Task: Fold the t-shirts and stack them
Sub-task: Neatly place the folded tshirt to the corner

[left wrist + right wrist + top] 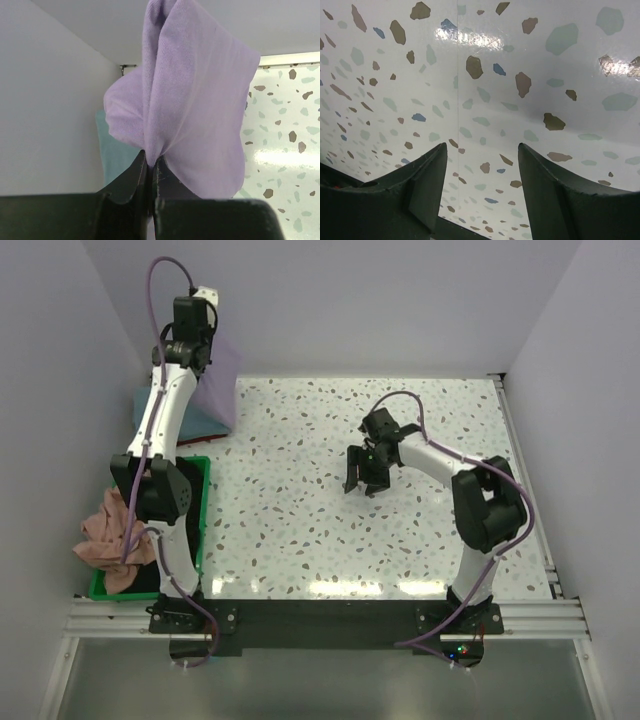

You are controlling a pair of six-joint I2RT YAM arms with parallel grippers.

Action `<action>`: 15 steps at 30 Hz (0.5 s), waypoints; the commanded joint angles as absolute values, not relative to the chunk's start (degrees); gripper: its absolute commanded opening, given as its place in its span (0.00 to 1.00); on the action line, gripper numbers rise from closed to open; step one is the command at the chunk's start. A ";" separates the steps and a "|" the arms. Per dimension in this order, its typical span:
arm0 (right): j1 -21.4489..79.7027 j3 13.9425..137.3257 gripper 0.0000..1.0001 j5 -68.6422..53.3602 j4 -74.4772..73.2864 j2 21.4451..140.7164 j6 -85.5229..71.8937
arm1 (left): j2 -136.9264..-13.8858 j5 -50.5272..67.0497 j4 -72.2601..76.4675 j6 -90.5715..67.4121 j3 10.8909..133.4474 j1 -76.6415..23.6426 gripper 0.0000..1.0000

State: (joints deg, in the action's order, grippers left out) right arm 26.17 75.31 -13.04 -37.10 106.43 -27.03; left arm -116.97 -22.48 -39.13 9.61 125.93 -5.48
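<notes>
My left gripper (151,159) is shut on the lavender purple t-shirt (190,100), which hangs bunched from it at the table's far left corner; the shirt also shows in the top view (218,380). A teal blue t-shirt (170,418) lies flat under it and shows behind the purple cloth in the left wrist view (117,155). A salmon pink t-shirt (112,535) lies crumpled in the green bin (204,502). My right gripper (364,483) is open and empty just above the bare table in the middle; its fingers (430,175) frame only tabletop. No black t-shirt is in view.
The speckled white table (330,540) is walled in on the left, back and right. The green bin stands at the near left beside the left arm's base. A metal rail (528,480) runs along the table's right edge.
</notes>
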 commanded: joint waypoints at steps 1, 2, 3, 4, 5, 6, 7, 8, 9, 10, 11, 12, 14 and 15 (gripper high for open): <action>26.02 74.62 0.62 -13.89 -35.42 102.75 -27.95 | -112.68 -20.57 -37.09 9.14 127.71 -3.52 0.00; 26.02 74.53 0.62 -13.89 -35.59 102.57 -27.95 | -112.68 -20.31 -37.18 8.79 127.36 -3.08 0.00; 26.02 74.27 0.62 -13.89 -35.51 102.48 -27.95 | -112.68 -20.13 -37.09 8.79 126.83 -2.82 0.00; 25.93 74.18 0.62 -13.89 -35.51 102.39 -27.95 | -112.33 -19.60 -36.74 8.70 125.78 -2.64 0.00; 26.01 74.09 0.62 -13.89 -35.42 102.39 -28.04 | -112.32 -19.16 -36.74 8.27 125.08 -2.11 0.00; 26.02 74.18 0.62 -13.89 -35.51 102.31 -28.12 | -112.50 -18.81 -36.65 8.00 124.02 -1.67 0.00; 25.93 74.09 0.62 -13.89 -35.42 102.30 -28.12 | -112.67 -18.11 -36.74 7.82 123.67 -0.89 0.00; 25.93 74.09 0.62 -13.89 -35.42 102.13 -28.04 | -112.94 -17.76 -36.65 7.39 123.14 -0.44 0.00; 25.93 74.09 0.62 -13.89 -35.51 102.04 -28.04 | -113.46 -17.32 -36.56 7.30 122.18 0.00 0.00; 25.93 74.09 0.62 -13.89 -35.59 101.87 -28.04 | -113.73 -16.27 -36.56 7.12 121.82 1.48 0.00; 25.93 74.09 0.62 -13.89 -35.77 101.69 -28.04 | -113.99 -15.82 -36.48 6.68 121.29 2.10 0.00; 25.93 74.09 0.62 -13.80 -35.77 101.52 -28.12 | -114.43 -15.30 -36.13 6.59 120.16 2.72 0.00; 26.01 74.18 0.62 -13.80 -36.12 100.73 -28.12 | -115.22 -14.24 -35.42 6.33 119.62 4.48 0.00; 26.02 74.18 0.62 -13.80 -36.38 100.46 -28.21 | -116.27 -13.80 -35.16 6.42 119.53 5.18 0.00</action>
State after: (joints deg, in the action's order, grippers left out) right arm 26.20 74.50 -13.04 -36.42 104.03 -27.44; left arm -116.22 -16.08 -38.68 7.57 119.63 2.48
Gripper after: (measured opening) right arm 0.622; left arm 0.050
